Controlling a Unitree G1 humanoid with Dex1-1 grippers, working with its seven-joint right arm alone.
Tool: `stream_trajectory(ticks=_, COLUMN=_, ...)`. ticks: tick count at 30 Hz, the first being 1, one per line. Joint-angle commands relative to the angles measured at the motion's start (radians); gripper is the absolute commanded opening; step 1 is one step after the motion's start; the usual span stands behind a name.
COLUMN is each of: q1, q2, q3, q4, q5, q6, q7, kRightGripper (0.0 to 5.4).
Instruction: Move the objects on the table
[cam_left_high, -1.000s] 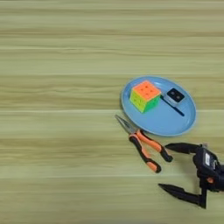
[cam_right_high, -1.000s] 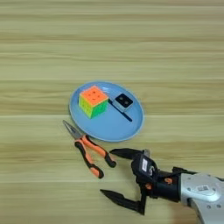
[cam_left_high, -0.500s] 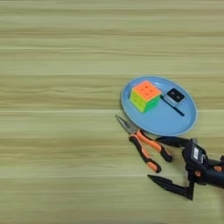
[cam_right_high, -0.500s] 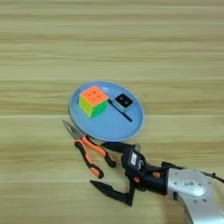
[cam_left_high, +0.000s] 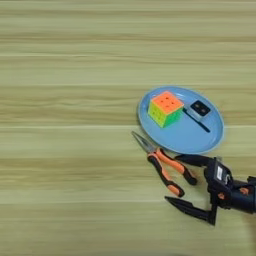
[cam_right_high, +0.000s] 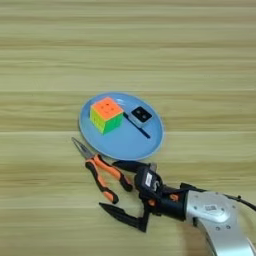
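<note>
- Light-wood table (cam_left_high: 70, 60) with plank grain fills both views; all items sit in the right-hand half of the left eye view.
- Blue plate (cam_right_high: 150, 142) carries three things: a puzzle cube (cam_right_high: 106, 114) on its left part, a small white block with a black top (cam_right_high: 141, 115) on its right part, and a thin black stick (cam_right_high: 136, 125) lying slantwise between them.
- Pliers (cam_left_high: 162, 163) lie on the bare wood just beside the plate's near rim, nose pointing up-left, orange-and-black handles trailing down-right.
- Right claw (cam_right_high: 117, 187) is spread wide and holds nothing. One finger lies close by the upper handle's end; the other sits below the lower handle's end, so the handle ends fall inside the gap.
- Judgement: the step in hand looks like a grasp on the handles. To do it well, advance until both handles are well between the fingers, keep low to the wood, then close squarely across them.
- Risk: the upper finger is near the plate's rim; a skewed closing could nudge the plate or swing the pliers.
</note>
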Motion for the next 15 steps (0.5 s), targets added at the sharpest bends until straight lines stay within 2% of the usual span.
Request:
stream_trajectory(ticks=1, q1=-0.033, q2=-0.025, q3=-0.013, q4=-0.008, q5=-0.013, q6=0.009, q7=-0.043, kRightGripper=4.49)
stream_trajectory(ticks=12, q1=-0.041, q2=-0.027, q3=-0.011, q4=-0.001, q5=-0.009, q6=0.010, q7=-0.050, kRightGripper=3.54)
stream_trajectory(ticks=15, q1=-0.042, q2=-0.026, q3=-0.011, q4=-0.002, q5=-0.008, q6=0.008, q7=-0.050, kRightGripper=3.50)
